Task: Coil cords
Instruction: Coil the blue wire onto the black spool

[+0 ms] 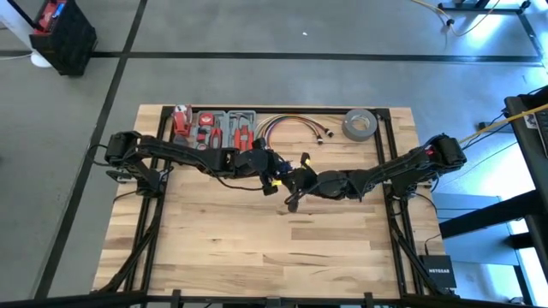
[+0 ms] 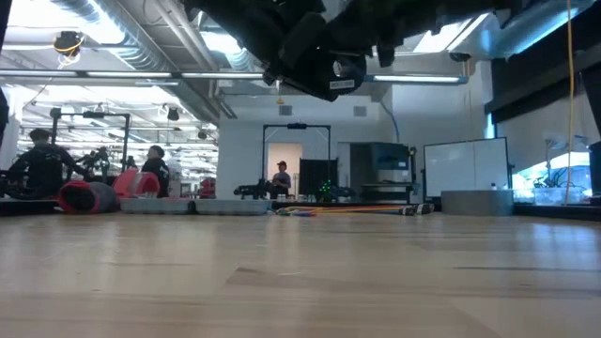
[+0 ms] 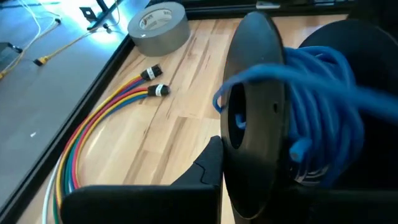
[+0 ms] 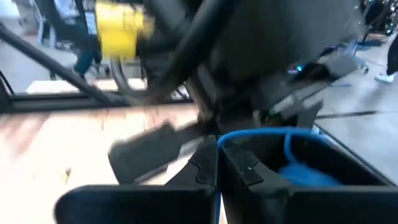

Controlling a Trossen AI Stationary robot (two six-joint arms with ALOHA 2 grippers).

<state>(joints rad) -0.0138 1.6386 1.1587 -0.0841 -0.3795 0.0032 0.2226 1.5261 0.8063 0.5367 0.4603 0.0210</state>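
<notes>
Both arms meet mid-table, off the surface. Left gripper [image 3: 249, 186] clamps the black disc [image 3: 255, 112] with blue wire [image 3: 323, 93] bunched on it; right gripper [image 4: 217, 162] pinches that wire's [image 4: 261, 134] free run, just beside.

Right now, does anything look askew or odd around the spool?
One loop of the thin blue wire has strayed over the round black disc's rim instead of lying with the wound coil; its end sticks out loose. Nothing else stands out.
</notes>
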